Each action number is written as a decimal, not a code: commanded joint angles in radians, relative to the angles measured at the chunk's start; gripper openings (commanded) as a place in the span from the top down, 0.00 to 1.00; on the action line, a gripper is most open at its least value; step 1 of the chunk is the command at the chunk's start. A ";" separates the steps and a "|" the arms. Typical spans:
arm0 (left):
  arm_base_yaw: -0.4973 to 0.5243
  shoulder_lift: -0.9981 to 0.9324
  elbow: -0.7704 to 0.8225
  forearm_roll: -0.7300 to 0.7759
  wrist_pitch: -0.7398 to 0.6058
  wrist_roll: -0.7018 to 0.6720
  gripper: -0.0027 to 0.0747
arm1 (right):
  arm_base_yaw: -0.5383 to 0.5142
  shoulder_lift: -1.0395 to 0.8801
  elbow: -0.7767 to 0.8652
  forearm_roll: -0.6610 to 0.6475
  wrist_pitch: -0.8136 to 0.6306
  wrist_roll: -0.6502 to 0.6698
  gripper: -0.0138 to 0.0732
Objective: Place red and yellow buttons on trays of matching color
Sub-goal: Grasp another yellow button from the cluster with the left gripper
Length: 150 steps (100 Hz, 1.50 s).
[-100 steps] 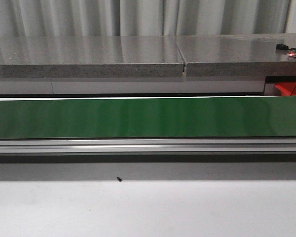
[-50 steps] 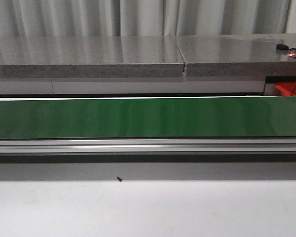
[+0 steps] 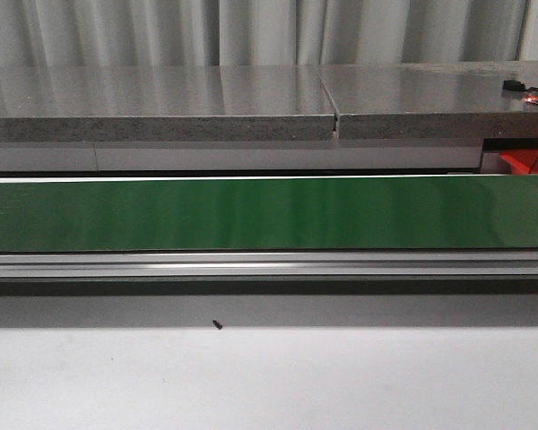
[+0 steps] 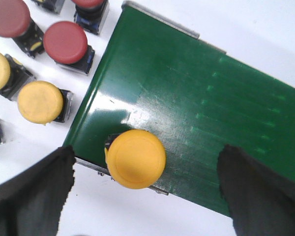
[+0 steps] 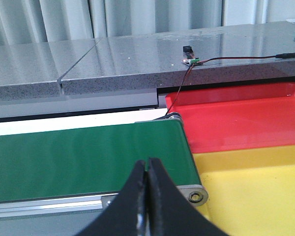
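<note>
The left gripper point(image 4: 140, 196) is wide open and holds nothing, right over the yellow button point(image 4: 135, 158) at the near end edge of the green belt point(image 4: 196, 123), while the right gripper point(image 5: 147, 196) is closed and empty.

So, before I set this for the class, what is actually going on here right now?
A sorting job is at an early stage. The left gripper hangs open over a yellow button sitting at the end of the green conveyor belt, not gripping it. More red buttons and yellow buttons wait on the white surface beside the belt. The right gripper is shut and empty near the belt's other end, beside the red tray and yellow tray, which show no buttons.
</note>
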 commanded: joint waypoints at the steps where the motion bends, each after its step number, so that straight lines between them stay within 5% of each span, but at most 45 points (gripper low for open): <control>1: -0.006 -0.101 -0.032 -0.004 -0.037 0.001 0.22 | -0.005 -0.021 -0.014 -0.012 -0.078 -0.001 0.92; 40: 0.006 -0.256 -0.032 0.265 0.082 -0.113 0.25 | -0.005 -0.021 -0.014 -0.012 -0.078 -0.001 0.92; 65: 0.157 -0.256 0.009 0.209 0.074 -0.094 0.25 | -0.005 -0.021 -0.014 -0.012 -0.078 -0.001 0.92; 98: 0.457 -0.153 0.051 -0.030 0.067 0.093 0.25 | -0.005 -0.021 -0.014 -0.012 -0.078 -0.001 0.92; 150: 0.473 0.129 0.051 -0.058 -0.019 0.108 0.25 | -0.005 -0.021 -0.014 -0.012 -0.078 -0.001 0.92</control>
